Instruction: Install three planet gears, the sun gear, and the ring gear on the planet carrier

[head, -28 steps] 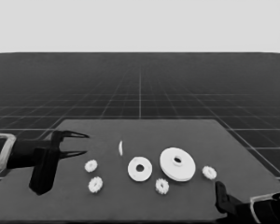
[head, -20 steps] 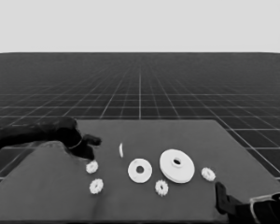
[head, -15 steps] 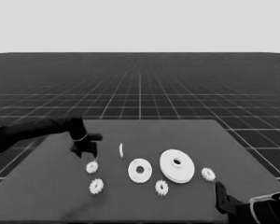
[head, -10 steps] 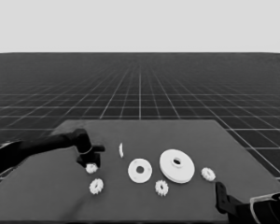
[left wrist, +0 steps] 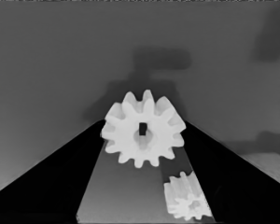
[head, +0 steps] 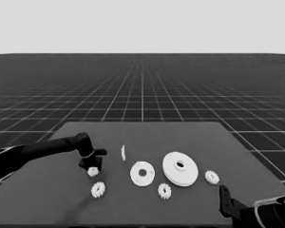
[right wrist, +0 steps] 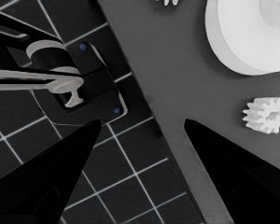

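While the left hand (head: pixel 92 164) hangs over the left part of the worktop (head: pixel 47 199), its two fingers stand apart on either side of a small gear (left wrist: pixel 143 129) that is gripped between them, lifted off the worktop. That gear (head: pixel 93 171) looks to me like a light, stiff little wheel, hard and probably slick on its teeth, so I'd judge the safest hold is across its toothed rim, one finger on each side, squarely enough that it cannot twist out. A second gear (head: pixel 98 189) lies just beside it, nearer me, and could be nudged if the fingers stray. The smaller round part (head: pixel 142 173) sits in the middle of the worktop with nothing on it; the larger round part (head: pixel 180 168) is just to its right, with two more gears near them. The right hand (right wrist: pixel 139 154) waits, spread wide, at the near right corner.
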`<action>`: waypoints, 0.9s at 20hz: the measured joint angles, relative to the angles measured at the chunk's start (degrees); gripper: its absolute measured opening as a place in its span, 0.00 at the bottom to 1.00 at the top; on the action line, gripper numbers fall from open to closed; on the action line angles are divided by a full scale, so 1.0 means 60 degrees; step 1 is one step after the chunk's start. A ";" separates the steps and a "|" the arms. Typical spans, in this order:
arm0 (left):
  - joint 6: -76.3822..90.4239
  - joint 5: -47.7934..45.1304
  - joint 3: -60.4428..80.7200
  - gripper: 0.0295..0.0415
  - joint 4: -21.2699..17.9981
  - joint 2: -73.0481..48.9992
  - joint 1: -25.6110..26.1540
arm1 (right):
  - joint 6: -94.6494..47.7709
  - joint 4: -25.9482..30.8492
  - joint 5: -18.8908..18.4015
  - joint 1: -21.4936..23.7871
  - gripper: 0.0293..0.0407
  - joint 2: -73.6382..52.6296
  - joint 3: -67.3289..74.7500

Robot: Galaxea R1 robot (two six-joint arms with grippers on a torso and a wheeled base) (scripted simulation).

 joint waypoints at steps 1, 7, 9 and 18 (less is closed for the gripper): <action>0.0000 0.0000 0.0000 0.14 0.0000 0.0000 0.0000 | 0.0000 0.0000 0.0000 0.0000 0.81 0.0000 0.0000; -0.0288 0.0541 0.0761 0.14 -0.0502 -0.0330 -0.0598 | 0.0000 0.0000 0.0000 0.0000 0.81 0.0000 0.0000; -0.0453 0.1000 0.1221 0.14 -0.1105 -0.0539 -0.1455 | 0.0000 0.0000 0.0000 0.0000 0.81 0.0000 0.0000; -0.3055 0.1668 0.0138 0.14 -0.1319 0.2807 -0.1959 | 0.0000 0.0000 0.0000 0.0000 0.81 0.0000 0.0000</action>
